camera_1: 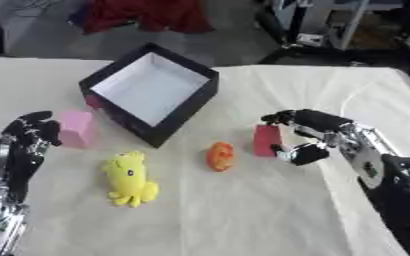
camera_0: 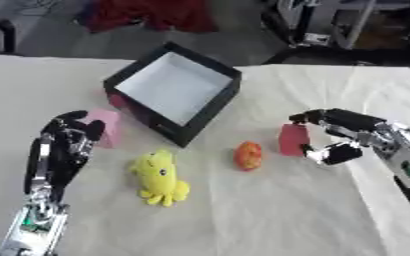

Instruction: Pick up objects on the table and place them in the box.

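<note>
Red block (camera_0: 291,139) sits by open right robot hand (camera_0: 335,140); no writing legible.

The left robot hand (camera_0: 68,135) stands at the lower left, its forearm rising from the bottom edge, fingers pointing up and slightly bent at the tips, holding nothing. The right robot hand (camera_0: 335,137) reaches in from the right edge, fingers arched above, thumb curled below, its silver-jointed wrist angled down toward the surface.

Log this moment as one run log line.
right robot hand: open by red block | left robot hand: by pink block | box: empty | plush, orange item: on table
</note>
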Motion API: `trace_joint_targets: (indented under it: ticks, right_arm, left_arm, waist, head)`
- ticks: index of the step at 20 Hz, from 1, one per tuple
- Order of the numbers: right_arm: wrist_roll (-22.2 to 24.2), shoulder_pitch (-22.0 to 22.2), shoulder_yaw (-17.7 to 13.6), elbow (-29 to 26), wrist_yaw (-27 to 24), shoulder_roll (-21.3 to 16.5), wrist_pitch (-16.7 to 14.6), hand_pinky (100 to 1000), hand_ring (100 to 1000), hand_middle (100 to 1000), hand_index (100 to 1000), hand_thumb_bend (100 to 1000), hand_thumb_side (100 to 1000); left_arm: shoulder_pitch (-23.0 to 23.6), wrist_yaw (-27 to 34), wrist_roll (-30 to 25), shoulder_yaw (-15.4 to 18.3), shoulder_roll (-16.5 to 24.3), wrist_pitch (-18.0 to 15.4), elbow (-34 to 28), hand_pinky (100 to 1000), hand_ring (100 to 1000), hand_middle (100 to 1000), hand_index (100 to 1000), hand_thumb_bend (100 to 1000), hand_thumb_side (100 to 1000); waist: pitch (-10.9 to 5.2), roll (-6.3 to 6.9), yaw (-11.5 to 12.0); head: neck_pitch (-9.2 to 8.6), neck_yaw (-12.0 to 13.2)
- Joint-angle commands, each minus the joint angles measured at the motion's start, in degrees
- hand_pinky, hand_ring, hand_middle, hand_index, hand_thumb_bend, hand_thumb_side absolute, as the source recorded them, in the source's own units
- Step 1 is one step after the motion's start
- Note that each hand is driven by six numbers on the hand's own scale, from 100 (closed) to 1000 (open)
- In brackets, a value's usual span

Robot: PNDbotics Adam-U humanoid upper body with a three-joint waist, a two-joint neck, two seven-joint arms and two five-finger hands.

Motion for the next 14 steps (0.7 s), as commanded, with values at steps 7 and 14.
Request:
trace_joint_targets:
  ticks: [7, 14]
  right_arm:
    - [-1.9, -1.2, -1.1, 1.3, 2.3, 0.1, 0.8, 862, 812, 650, 1000, 100, 230]
    - [-10.8, -1.3, -1.5, 0.8, 2.6, 0.3, 2.1, 825, 728, 445, 945, 100, 206]
  left_arm:
    - [-1.0, 0.1, -0.2, 0.0, 0.1, -0.1, -0.9, 667, 439, 493, 724, 883, 694]
    - [-1.0, 0.1, -0.2, -0.1, 0.1, -0.1, -0.9, 667, 440, 493, 724, 882, 694]
  waist:
    - [-1.25, 0.85, 0.1]
    - [-1.24, 0.84, 0.1]
  head:
    - [-0.11, -0.3]
    - [-0.11, -0.4]
